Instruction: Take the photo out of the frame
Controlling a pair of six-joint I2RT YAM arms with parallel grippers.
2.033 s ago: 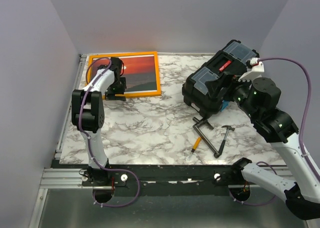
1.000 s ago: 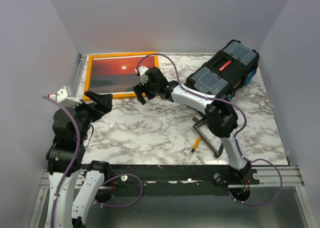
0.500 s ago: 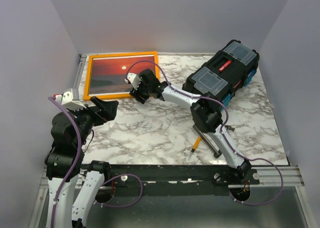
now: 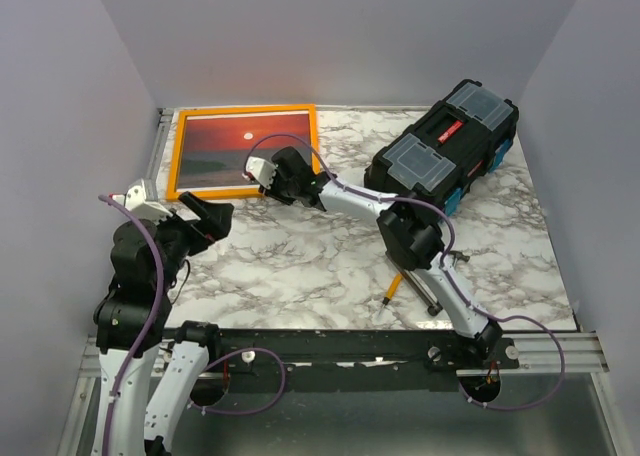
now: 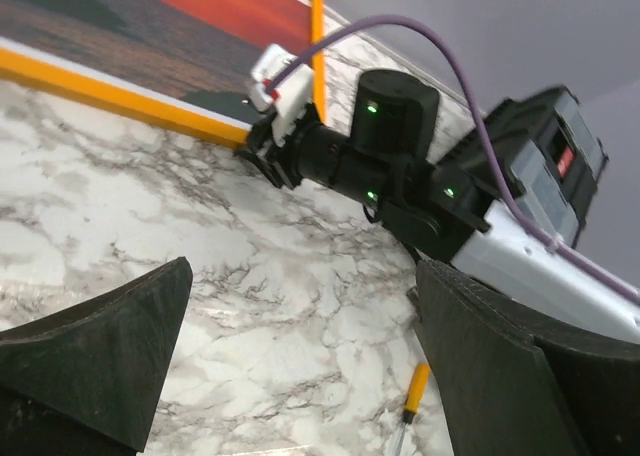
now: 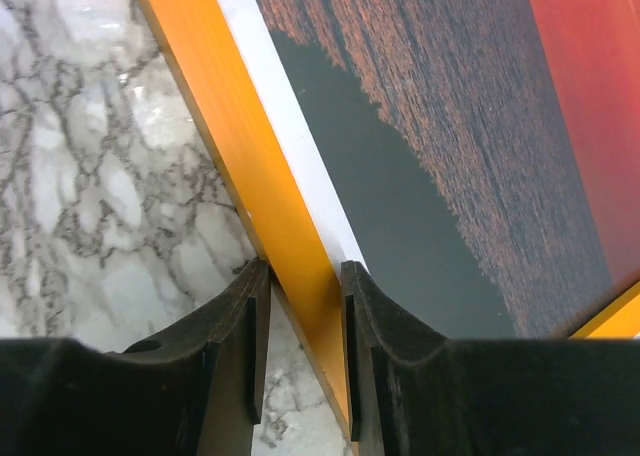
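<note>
We note a white table (image 4: 300, 266) with grey marble veining, carrying several items. The orange frame (image 4: 174, 158) lies flat in the far left corner with the photo (image 4: 225, 146) face up inside it. The black toolbox (image 4: 440, 151) stands askew at the far right, and a small orange-handled tool (image 4: 392, 288) lies near the front edge.

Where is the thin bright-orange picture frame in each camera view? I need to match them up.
Top external: the thin bright-orange picture frame lies flat at the far-left corner of the marble table.
Left wrist: upper left, the frame shows its near border slanting down to the right.
Right wrist: that border of the frame runs diagonally through the centre.
Shared landmark: the right gripper, fingers straddling the near border.
</note>
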